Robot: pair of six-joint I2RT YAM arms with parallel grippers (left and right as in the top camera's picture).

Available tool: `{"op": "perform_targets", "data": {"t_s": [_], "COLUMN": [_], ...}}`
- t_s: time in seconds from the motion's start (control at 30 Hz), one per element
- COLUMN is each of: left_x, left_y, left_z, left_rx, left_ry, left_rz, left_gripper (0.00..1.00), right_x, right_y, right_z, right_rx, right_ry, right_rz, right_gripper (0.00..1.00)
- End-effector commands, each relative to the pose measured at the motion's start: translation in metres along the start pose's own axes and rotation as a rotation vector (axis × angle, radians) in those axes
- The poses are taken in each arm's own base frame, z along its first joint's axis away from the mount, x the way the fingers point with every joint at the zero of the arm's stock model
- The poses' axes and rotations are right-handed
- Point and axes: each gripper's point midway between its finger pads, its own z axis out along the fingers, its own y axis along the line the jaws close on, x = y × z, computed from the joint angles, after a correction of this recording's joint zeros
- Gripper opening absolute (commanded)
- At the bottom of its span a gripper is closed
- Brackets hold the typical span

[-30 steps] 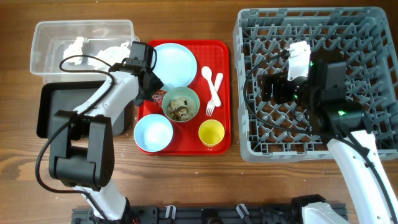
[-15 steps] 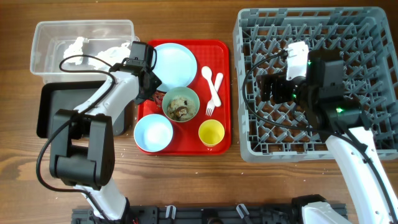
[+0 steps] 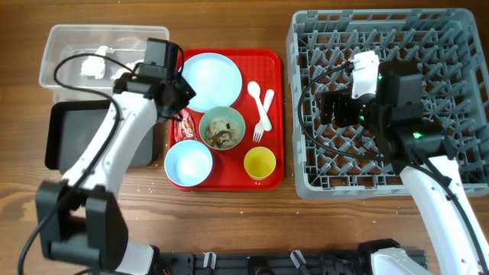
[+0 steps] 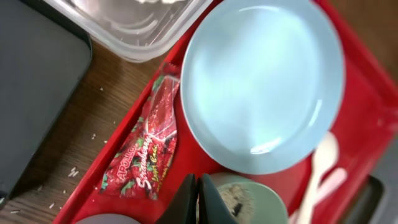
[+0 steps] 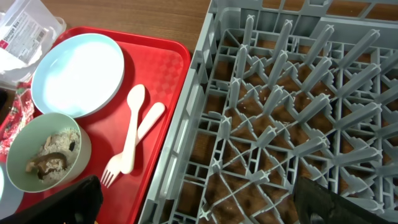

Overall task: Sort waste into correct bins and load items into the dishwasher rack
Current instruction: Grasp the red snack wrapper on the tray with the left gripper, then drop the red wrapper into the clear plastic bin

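My left gripper (image 3: 182, 108) is shut with nothing between its fingers (image 4: 199, 200). It hangs over the red tray's left edge, between the red-striped wrapper (image 4: 146, 146) and the pale green bowl (image 3: 222, 127), which holds food scraps (image 5: 51, 152). The wrapper (image 3: 183, 125) lies flat on the tray rim. White napkins (image 3: 95, 65) sit in the clear tub (image 3: 65, 37); the black tray (image 3: 65, 134) is in front of it. My right gripper (image 5: 199, 205) stands wide open over the left part of the dishwasher rack (image 3: 458, 46), holding nothing.
The red tray (image 3: 271, 61) carries the light blue plate (image 3: 212, 80), a light blue bowl (image 3: 189, 163), a yellow cup (image 3: 260, 163) and the white spoon and fork (image 3: 260, 107). The rack (image 5: 298, 124) stands right beside the tray's right edge.
My left gripper shut on nothing, then rose almost straight up. The wrapper, half hidden under it before, now lies in full view on the tray's left rim.
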Motion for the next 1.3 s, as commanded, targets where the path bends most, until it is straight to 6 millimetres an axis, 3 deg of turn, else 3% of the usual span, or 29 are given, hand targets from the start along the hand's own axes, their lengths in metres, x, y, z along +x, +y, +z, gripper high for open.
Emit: {"op": "perform_targets", "data": {"t_s": [0.0,0.1,0.17,0.27,0.4,0.5,0.67,0.87,1.0,1.2,1.23,1.27], "left_x": [-0.011,-0.011,0.001,0.022,0.042,0.046,0.044,0.044,0.054,0.065,0.067,0.068], "left_y": [-0.016,-0.016,-0.001,0.013,0.028,0.036,0.035,0.039,0.043,0.049,0.050,0.051], "left_z": [-0.032,-0.044,-0.031,0.000,0.050,0.063,0.072,0.075,0.093,0.109,0.110,0.112], "left_rx": [0.085,0.096,0.024,-0.066,-0.156,-0.196,-0.178,-0.204,-0.225,-0.249,-0.252,-0.257], "left_ry": [-0.063,-0.076,-0.017,0.090,0.196,0.214,0.221,0.214,0.250,0.288,0.293,0.300], "left_rz": [0.025,0.052,0.089,0.243,0.299,0.311,0.483,0.528,0.540,0.552,0.553,0.553], "left_gripper": [0.04,0.06,0.21,0.43,0.53,0.54,0.57,0.56,0.55,0.50,0.47,0.36], "right_x": [-0.007,-0.007,-0.007,-0.007,-0.007,-0.007,-0.004,-0.002,-0.002,-0.002,-0.002,-0.002], "right_y": [0.002,0.002,0.002,0.002,0.002,0.002,0.001,0.001,0.001,0.001,0.001,0.001], "right_z": [-0.002,-0.002,-0.002,-0.002,-0.002,-0.002,0.003,0.007,0.007,0.007,0.007,0.007], "right_rx": [-0.015,-0.015,-0.015,-0.015,-0.015,-0.015,-0.016,-0.016,-0.016,-0.016,-0.016,-0.016], "right_ry": [-0.016,-0.016,-0.016,-0.016,-0.016,-0.016,0.000,0.013,0.013,0.013,0.013,0.013], "right_rz": [0.008,0.008,0.008,0.008,0.008,0.008,0.011,0.014,0.013,0.013,0.013,0.013], "right_gripper": [1.00,1.00,1.00,1.00,1.00,1.00,1.00,1.00,1.00,1.00,1.00,1.00]}}
